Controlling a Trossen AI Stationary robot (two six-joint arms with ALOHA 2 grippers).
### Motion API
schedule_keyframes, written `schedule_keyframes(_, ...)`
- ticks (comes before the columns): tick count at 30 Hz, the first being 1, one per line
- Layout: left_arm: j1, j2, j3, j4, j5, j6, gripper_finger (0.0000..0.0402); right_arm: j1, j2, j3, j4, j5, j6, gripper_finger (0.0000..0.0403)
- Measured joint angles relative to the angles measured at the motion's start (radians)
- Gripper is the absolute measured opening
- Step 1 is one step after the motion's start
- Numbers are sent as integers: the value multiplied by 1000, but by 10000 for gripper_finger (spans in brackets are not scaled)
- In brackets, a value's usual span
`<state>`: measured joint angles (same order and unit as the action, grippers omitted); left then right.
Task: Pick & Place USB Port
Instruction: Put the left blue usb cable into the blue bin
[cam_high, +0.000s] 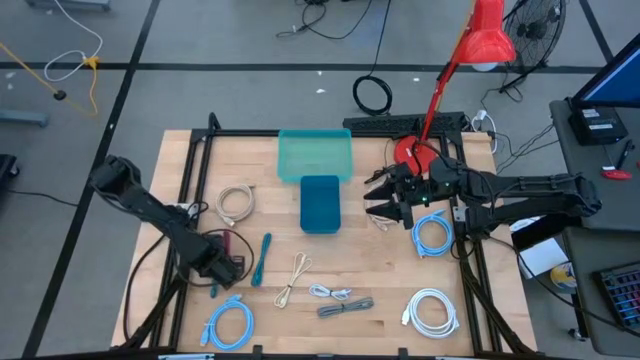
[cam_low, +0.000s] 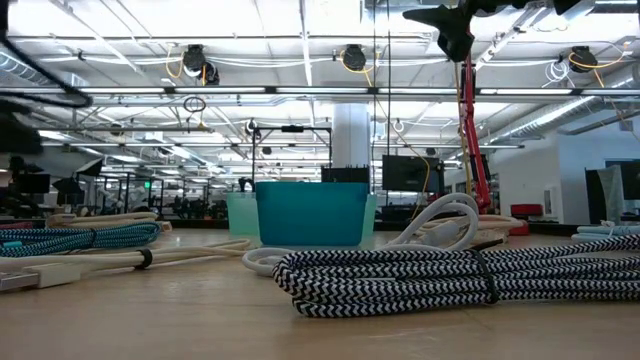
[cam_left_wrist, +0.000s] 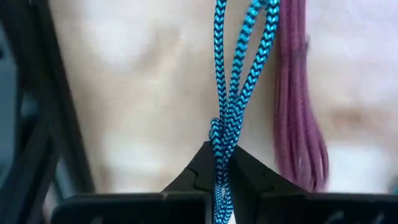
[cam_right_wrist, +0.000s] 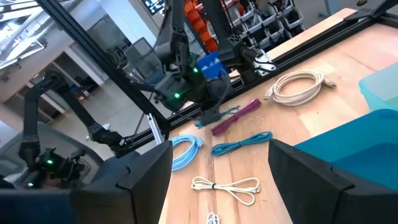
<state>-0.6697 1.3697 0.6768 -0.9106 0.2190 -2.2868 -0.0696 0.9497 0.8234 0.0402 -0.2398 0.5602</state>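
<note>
Grasp step: your left hand (cam_left_wrist: 219, 186) clamped on blue braided cable (cam_left_wrist: 233, 93), well left of teal bin (cam_high: 320, 203), beside magenta cable (cam_left_wrist: 298, 112). Next: lift, carry binward. Right hand (cam_high: 385, 203) gapes empty right of bin.

On the table lie ten coiled or bundled cables: three light blue (cam_high: 432, 236), one white (cam_high: 432, 310), three cream (cam_high: 236, 202), one teal (cam_high: 262, 258), one magenta (cam_high: 226, 243) and one grey zigzag-patterned (cam_high: 345, 307). Two teal bins (cam_high: 320, 203) stand mid-table. Two dark arms reach in, and one red lamp (cam_high: 487, 38) stands over the far edge.
</note>
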Motion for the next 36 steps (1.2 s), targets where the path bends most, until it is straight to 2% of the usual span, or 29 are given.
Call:
schedule_keyframes(5,-14,-54,146,-191,-45,-26,15,0,0,0,-2,1,-29,254)
schedule_keyframes(7,-12,-69,223,-262,-119,-52,15,0,0,0,-2,2,-33,254)
schedule_keyframes(10,28,-77,324,-320,-283,-43,15,0,0,0,-2,2,-49,254)
schedule_keyframes(12,73,-77,371,-302,-428,3,15,0,0,0,-3,2,-52,254)
schedule_keyframes(14,141,-75,394,-241,-528,87,15,0,0,0,-3,2,-56,254)
schedule_keyframes(17,280,-57,394,-86,-593,281,15,0,0,0,-3,2,-57,254)
schedule_keyframes(21,498,-19,394,169,-576,603,15,0,0,0,-8,5,-57,254)
schedule_keyframes(25,693,27,394,430,-472,851,14,0,0,0,-11,6,-57,254)
schedule_keyframes(27,759,63,395,528,-394,918,14,0,0,-1,-20,7,-57,254)
schedule_keyframes(29,801,121,394,609,-311,958,14,0,0,-1,-18,7,-57,254)
schedule_keyframes(32,808,217,401,676,-210,970,14,0,0,-1,-19,8,-57,254)
schedule_keyframes(36,782,318,454,639,-176,997,14,0,0,-1,-28,25,-61,254)
